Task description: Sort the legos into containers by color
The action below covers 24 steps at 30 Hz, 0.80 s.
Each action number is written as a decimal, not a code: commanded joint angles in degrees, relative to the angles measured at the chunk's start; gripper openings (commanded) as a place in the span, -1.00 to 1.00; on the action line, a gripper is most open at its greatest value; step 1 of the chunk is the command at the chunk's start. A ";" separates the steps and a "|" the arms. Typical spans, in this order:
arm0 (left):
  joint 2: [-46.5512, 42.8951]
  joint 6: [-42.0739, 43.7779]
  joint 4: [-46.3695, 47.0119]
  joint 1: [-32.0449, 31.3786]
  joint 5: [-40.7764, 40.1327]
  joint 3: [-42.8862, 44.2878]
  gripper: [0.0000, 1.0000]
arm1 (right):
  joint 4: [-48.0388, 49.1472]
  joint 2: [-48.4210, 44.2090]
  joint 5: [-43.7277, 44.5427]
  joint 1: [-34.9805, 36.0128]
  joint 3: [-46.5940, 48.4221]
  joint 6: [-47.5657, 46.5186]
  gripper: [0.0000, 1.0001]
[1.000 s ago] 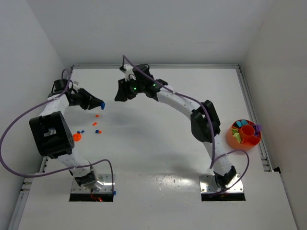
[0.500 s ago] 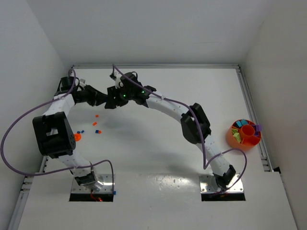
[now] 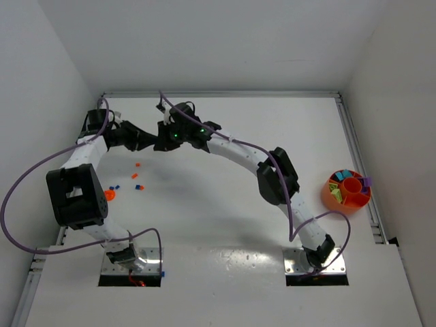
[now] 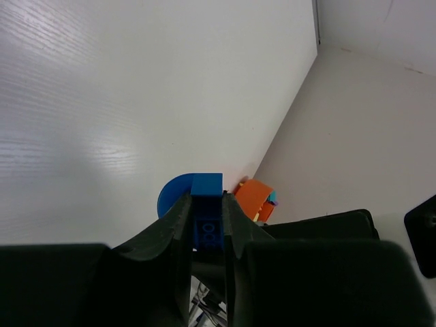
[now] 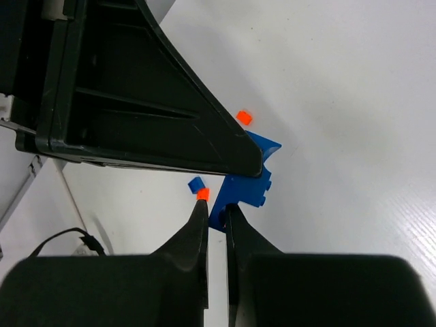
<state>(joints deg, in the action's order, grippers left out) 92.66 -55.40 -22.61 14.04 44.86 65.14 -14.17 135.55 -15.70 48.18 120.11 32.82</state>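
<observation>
Pinching a blue lego (image 4: 207, 187) between the fingers of the left claw (image 4: 206, 216), hollow underside facing the wrist camera. Closed tight with the right claw (image 5: 216, 210) on a lower corner of that same lego, tip to tip with the left claw, above the bench (image 3: 225, 225). Scattered on the near side of both claws: loose legos (image 3: 136, 186), orange and blue. Well apart to the right of both claws: orange bowl (image 3: 340, 208), with coloured pieces in its ring compartments.

White left arm (image 3: 85, 154) and right arm (image 3: 238, 150), black joints (image 3: 276, 178), purple cable (image 3: 159, 248) on each; green lights (image 3: 176, 135) at right wrist; metal base plates (image 3: 153, 259)
</observation>
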 commanded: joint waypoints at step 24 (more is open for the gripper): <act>-7.76 38.68 -1.38 -2.08 -8.38 5.78 1.00 | -44.17 -63.46 23.07 -23.30 -52.27 -57.33 -1.00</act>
<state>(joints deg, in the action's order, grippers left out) 85.78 -26.96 -24.40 14.28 37.89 67.42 -47.99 76.07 0.45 26.81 67.77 -15.20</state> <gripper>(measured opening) 0.997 0.070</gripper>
